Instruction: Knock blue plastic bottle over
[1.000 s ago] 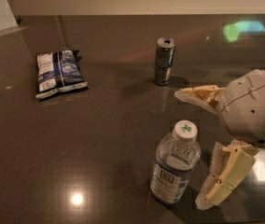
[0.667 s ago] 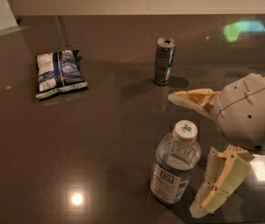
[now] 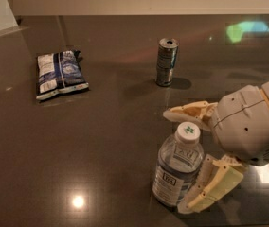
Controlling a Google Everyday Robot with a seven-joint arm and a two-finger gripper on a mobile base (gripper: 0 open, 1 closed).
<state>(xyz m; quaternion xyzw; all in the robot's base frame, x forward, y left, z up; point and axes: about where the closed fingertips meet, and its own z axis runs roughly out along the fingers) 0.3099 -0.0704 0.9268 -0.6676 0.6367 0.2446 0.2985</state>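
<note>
While still upright, the blue plastic bottle (image 3: 178, 171) stands near the front edge of the tabletop (image 3: 101, 141), right of centre, with its white cap up. The hand (image 3: 174, 161) comes in from the right at bottle height, its bulky pale wrist housing just right of the bottle. The fingers are spread wide and straddle the bottle without clamping it. One finger (image 3: 191, 113) reaches past the far side of the cap, and the other (image 3: 212, 189) lies along the bottle's near right side, low down and tilted. The lower finger looks pressed against the bottle wall, but contact can't be confirmed; the upper one is just beside the cap.

Versus 0.7 s ago, the hand has shifted left, so both fingertips now reach further past the bottle. The bottle hasn't moved or tipped.

Further back, a dented can (image 3: 166, 62) stands upright, well apart from the hand. A snack bag (image 3: 60, 74) lies flat at far left. Neither has changed position.
</note>
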